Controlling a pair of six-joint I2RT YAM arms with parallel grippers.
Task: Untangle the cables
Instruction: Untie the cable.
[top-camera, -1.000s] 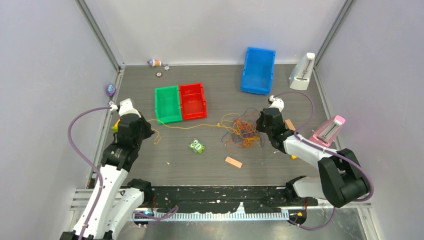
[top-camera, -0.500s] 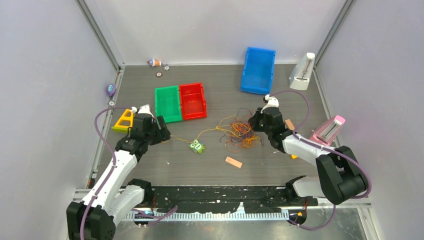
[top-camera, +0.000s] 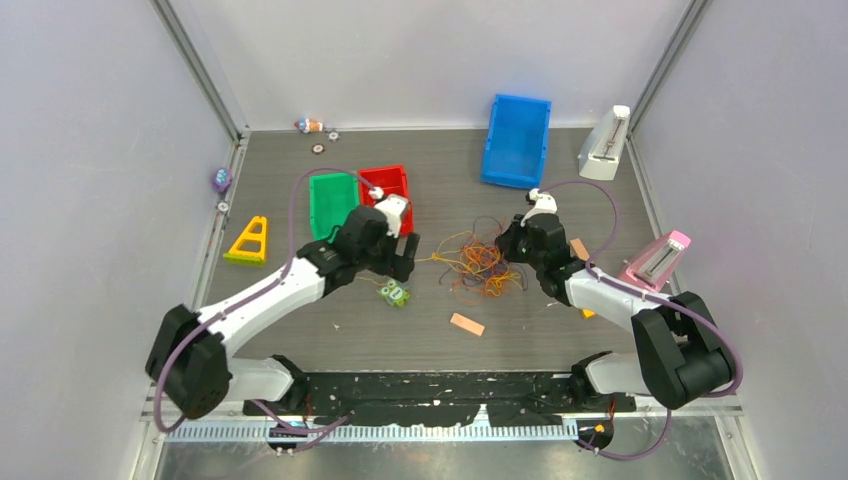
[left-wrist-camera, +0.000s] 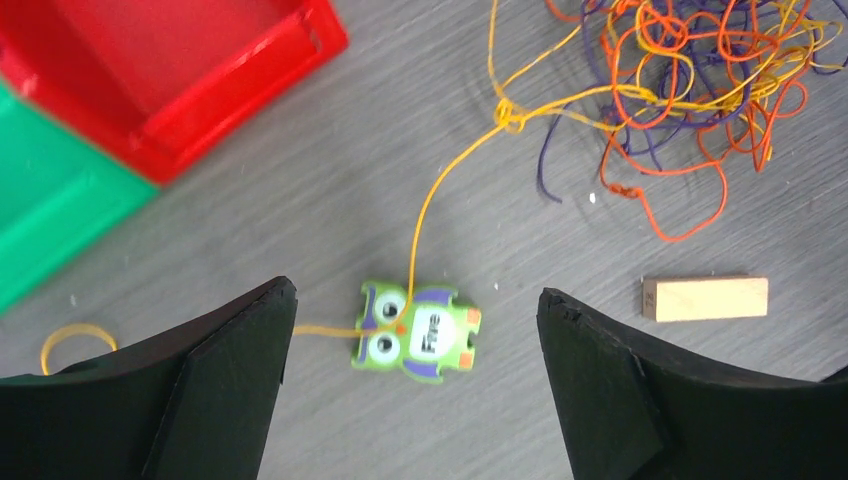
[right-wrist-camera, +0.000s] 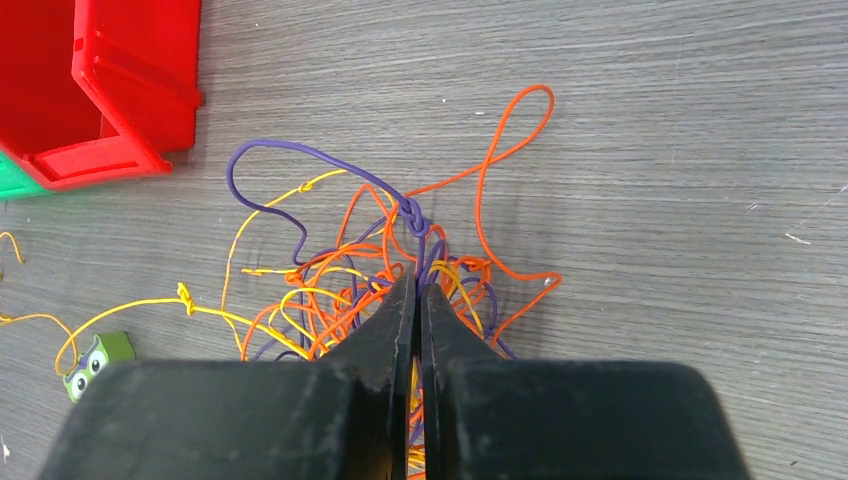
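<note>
At the far left I see a yellow triangle (top-camera: 248, 241) on the tabletop (top-camera: 440, 160), then a green bin (top-camera: 330, 205) and a red bin (top-camera: 398, 180) touching side by side. My left gripper (left-wrist-camera: 417, 296) hangs just in front of the red bin, its jaws spread wide with nothing gripped. Under the gap lies a small green owl toy (left-wrist-camera: 418, 333). One yellow strand (left-wrist-camera: 428, 200) crosses the owl's head. It runs left to a small loop by the left finger, and right through a knot into the cables (top-camera: 483, 265). They are a loose heap of orange, yellow and purple strands lying mid-tabletop, between my two grippers. A wooden block (top-camera: 466, 324) sits near the heap on its near side, apart from it. My right gripper (right-wrist-camera: 417, 285) is at the heap's right edge, jaws pressed together and clamped on strands. Purple and orange ones run straight into the tips, with a purple knot just beyond them. Farther back stands a blue bin (top-camera: 517, 140), with a white metronome (top-camera: 604, 145) at the right rear corner and a pink metronome (top-camera: 655, 260) by the right wall.
</note>
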